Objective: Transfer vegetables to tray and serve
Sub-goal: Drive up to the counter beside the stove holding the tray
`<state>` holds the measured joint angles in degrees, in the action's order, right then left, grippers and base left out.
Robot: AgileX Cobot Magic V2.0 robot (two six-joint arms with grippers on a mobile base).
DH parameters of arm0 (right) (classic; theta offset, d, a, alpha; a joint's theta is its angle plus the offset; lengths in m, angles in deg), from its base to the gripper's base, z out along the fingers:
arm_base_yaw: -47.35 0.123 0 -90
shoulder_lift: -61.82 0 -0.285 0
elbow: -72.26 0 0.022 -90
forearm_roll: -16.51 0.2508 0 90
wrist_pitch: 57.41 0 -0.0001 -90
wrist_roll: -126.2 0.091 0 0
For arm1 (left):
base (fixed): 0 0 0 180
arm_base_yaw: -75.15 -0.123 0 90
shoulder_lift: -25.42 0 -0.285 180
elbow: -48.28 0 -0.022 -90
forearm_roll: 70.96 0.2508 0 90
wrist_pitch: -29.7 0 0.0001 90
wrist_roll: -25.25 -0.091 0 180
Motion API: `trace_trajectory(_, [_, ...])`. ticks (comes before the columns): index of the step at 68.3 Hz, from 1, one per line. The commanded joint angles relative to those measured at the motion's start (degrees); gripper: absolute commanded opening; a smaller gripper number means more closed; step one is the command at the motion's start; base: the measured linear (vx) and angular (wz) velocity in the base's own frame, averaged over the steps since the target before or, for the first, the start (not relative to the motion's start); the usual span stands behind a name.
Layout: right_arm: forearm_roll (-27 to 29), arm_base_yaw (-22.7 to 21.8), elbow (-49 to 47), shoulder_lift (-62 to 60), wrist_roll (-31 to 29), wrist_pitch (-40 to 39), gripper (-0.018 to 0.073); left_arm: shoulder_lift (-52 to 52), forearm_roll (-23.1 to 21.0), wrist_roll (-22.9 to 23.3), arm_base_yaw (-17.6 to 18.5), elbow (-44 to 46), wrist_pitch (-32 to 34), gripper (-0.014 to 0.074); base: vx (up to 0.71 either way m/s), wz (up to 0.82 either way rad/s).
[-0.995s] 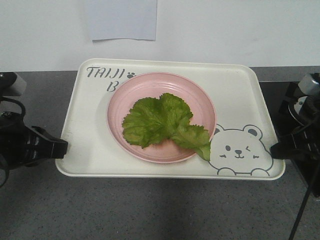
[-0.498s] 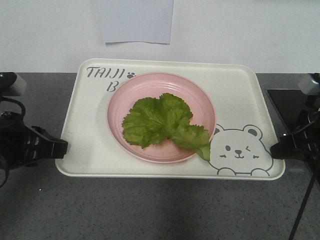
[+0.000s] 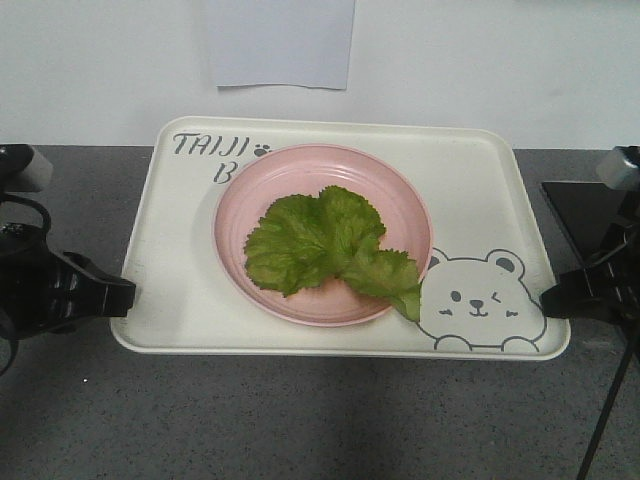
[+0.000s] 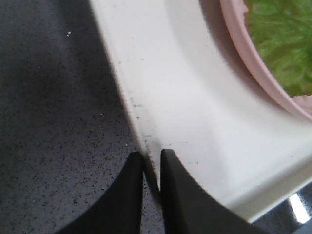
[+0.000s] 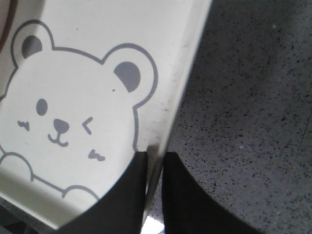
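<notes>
The cream-white tray [image 3: 470,180] with the bear drawing and "TAIJI" lettering hangs level between my two arms. A green ruffled vegetable leaf [image 3: 325,245] lies on a pink plate [image 3: 400,200] in the tray's middle. My left gripper [image 3: 125,295] is shut on the tray's left rim [image 4: 141,124], one finger above it and one below. On the opposite side my right gripper [image 3: 548,297] is shut on the right rim [image 5: 178,92] beside the bear [image 5: 73,107]. Pink plate [image 4: 253,63] and leaf [image 4: 282,44] show at the top right of the left wrist view.
A speckled dark grey counter [image 3: 320,420] lies under the tray. A white wall with a pale sheet of paper [image 3: 280,45] stands behind. A black flat object [image 3: 585,210] sits on the counter at the right, near my right arm.
The tray and both grippers keep their places in the view, while the paper on the wall and the black object at the right have shifted rightward: the whole robot has moved.
</notes>
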<state>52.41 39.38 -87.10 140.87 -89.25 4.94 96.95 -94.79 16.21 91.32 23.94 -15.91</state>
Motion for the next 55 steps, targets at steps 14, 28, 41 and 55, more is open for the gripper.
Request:
trace_trajectory(14, [8.4, 0.6, -1.5, -1.6, -2.3, 1.9, -0.0003, -1.3, -5.7, -1.8, 0.8, 1.8, 2.1, -0.0007, 0.00, -0.01])
trace_trajectory(28, [8.4, 0.6, -1.5, -1.6, -2.3, 1.9, -0.0003, -1.3, -5.7, -1.8, 0.8, 1.8, 2.1, -0.0007, 0.00, 0.00])
trace_trajectory(41, [8.4, 0.6, -1.5, -1.6, -2.3, 1.9, -0.0003, -1.3, -5.7, -1.8, 0.8, 1.8, 2.1, -0.0007, 0.00, 0.00])
trace_trajectory(55, [8.4, 0.6, -1.5, -1.6, -2.3, 1.9, -0.0003, -1.3, -5.7, -1.8, 0.8, 1.8, 2.1, -0.0007, 0.00, 0.00])
